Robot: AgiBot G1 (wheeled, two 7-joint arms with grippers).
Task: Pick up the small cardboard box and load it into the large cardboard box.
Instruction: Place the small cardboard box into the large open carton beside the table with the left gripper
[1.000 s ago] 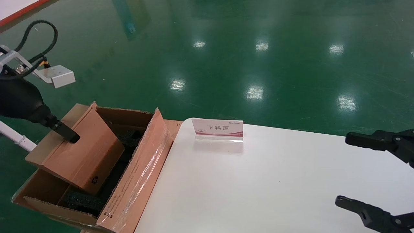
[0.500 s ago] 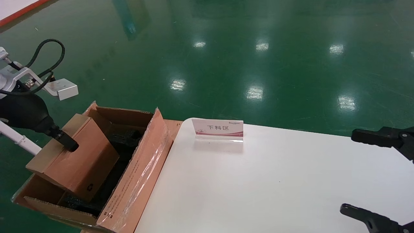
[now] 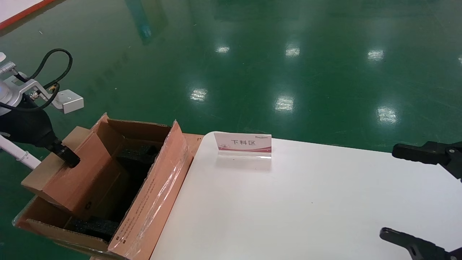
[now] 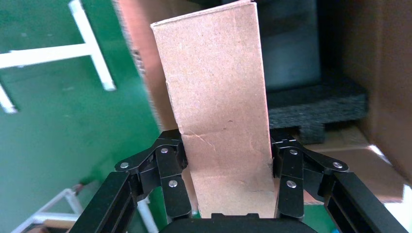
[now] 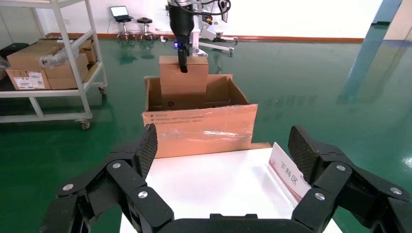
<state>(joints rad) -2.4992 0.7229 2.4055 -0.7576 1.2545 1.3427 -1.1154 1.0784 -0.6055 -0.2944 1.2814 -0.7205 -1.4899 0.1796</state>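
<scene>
left claw (image 4: 226, 162) clamps small cardboard box (image 3: 68, 173) | tilted, long axis diagonal | partly inside large cardboard box (image 3: 151, 202)

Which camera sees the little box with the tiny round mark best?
The head view: the small cardboard box shows tilted, half inside the large cardboard box, mark visible. The left wrist view shows only one narrow face clamped in the left gripper. The right wrist view shows it far off.

brown small cardboard box (image 3: 77, 182), black foam (image 3: 94, 226), white table (image 3: 306, 202)
</scene>
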